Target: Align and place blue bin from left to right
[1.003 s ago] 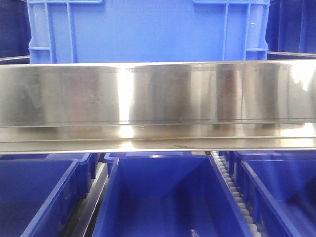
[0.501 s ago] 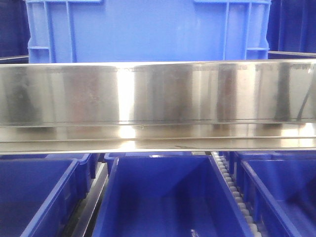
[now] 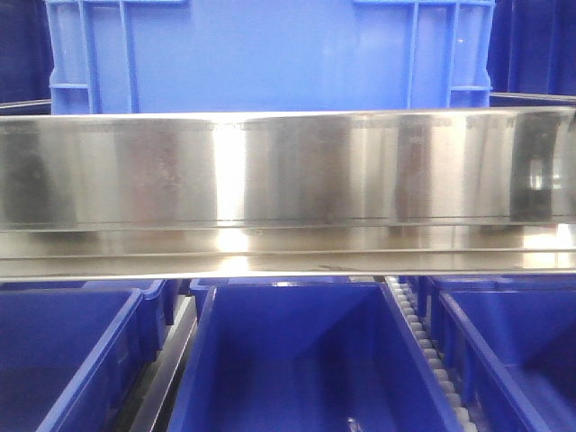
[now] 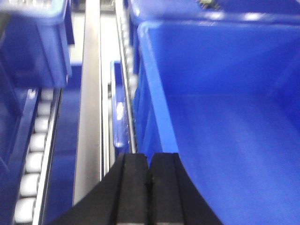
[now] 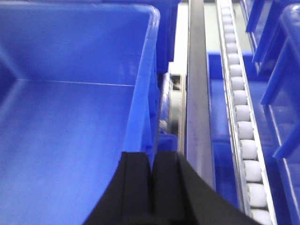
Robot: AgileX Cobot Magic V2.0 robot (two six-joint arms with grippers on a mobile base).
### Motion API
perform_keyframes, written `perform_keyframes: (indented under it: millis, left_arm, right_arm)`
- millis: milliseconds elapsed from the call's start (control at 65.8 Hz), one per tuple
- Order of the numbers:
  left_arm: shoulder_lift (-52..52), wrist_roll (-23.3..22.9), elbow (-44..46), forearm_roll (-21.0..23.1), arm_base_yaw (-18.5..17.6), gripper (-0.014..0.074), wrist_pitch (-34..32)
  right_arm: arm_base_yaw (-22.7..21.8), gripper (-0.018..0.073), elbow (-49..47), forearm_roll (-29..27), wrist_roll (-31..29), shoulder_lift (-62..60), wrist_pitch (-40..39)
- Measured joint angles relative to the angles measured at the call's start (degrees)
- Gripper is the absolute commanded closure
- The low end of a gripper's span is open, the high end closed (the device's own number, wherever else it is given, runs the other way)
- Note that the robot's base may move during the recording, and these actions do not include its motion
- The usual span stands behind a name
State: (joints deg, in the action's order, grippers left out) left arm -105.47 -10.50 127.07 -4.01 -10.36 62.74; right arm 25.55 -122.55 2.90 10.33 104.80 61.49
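Blue bin sat behind the steel rail; left pincer and right pincer, both closed tight and holding it, sat at its side walls, so the step was judged mid-alignment, with an even rightward push needed next.

crate behind rail | 3 bins below, side by side

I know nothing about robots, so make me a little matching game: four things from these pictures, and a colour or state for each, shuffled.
Things:
1. blue bin
2. steel beam
3. rollers
4. left fingers

Descriptions:
A. white, in a row
B. black, gripping the bin
C. bright blue, above the beam
D. shiny silver, running across the front view

Pairs: 1-C, 2-D, 3-A, 4-B
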Motion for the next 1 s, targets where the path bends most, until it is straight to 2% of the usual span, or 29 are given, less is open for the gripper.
perform_keyframes:
  millis: [152,456,517,638,669,836,1003]
  left_arm:
    - [-1.41,-1.15,1.29,-2.32,-1.67,0.0707,1.44]
    - [-1.41,-1.26,1.29,-2.75,-2.44,0.0707,1.44]
    - [-1.41,-1.26,1.29,-2.75,-2.44,0.0707,1.44]
    - [-1.41,-1.26,1.29,-2.78,-2.44,0.0707,1.44]
    - [-1.41,-1.26,1.29,-2.78,-2.44,0.0707,1.44]
    - [-1.41,-1.26,1.29,-2.78,-2.44,0.0707,1.44]
    - [-1.41,-1.26,1.29,-2.78,-2.44,0.0707,1.56]
  right_arm:
    - [1.06,0.0636,-5.77,1.47,0.61,4.51,3.0]
    - [1.2,0.0621,-6.84,1.91,0.81,5.48,3.71]
    - [1.29,0.0551,-6.84,1.91,0.81,5.48,3.71]
    - [1.42,0.0263,-6.84,1.91,0.81,5.48,3.71]
    - [1.42,0.0225,-6.84,1.91,0.81,5.48,3.71]
    - [1.42,0.0274,-6.97,1.91,0.96,6.22,3.81]
    - [1.42,0.0269,-6.97,1.91,1.18,8.55,3.81]
